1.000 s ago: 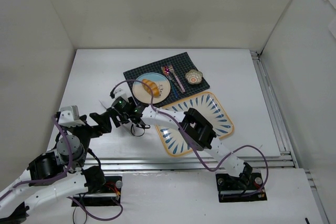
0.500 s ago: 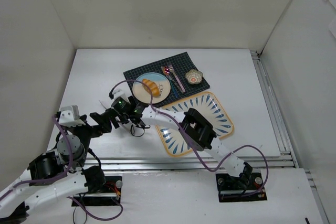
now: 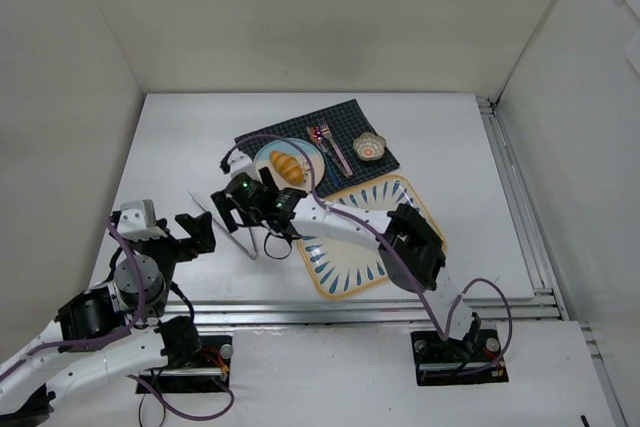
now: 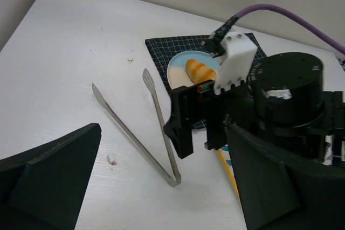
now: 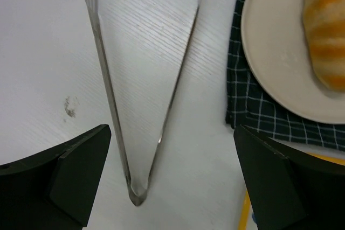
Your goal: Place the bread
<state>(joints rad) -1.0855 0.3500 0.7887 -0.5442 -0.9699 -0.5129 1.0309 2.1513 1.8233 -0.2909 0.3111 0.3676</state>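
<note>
The bread (image 3: 286,164), a small golden ridged roll, lies on a round pale plate (image 3: 303,179) on the dark checked mat; it also shows in the left wrist view (image 4: 200,70) and the right wrist view (image 5: 326,47). Metal tongs (image 3: 225,230) lie flat on the white table, spread in a V (image 4: 161,133) (image 5: 145,106). My right gripper (image 3: 240,219) (image 5: 172,187) is open and empty, hovering just above the tongs' joined end. My left gripper (image 3: 198,233) (image 4: 161,197) is open and empty, left of the tongs.
A large oblong blue-patterned plate with a yellow rim (image 3: 415,209) lies right of the tongs. On the checked mat (image 3: 345,117) are a fork (image 3: 336,153) and a small flower-shaped dish (image 3: 369,146). White walls enclose the table on three sides.
My left gripper has stayed at the near left, away from the right gripper. The right gripper shifted slightly right. The tongs now lie in plain view on the table between them.
</note>
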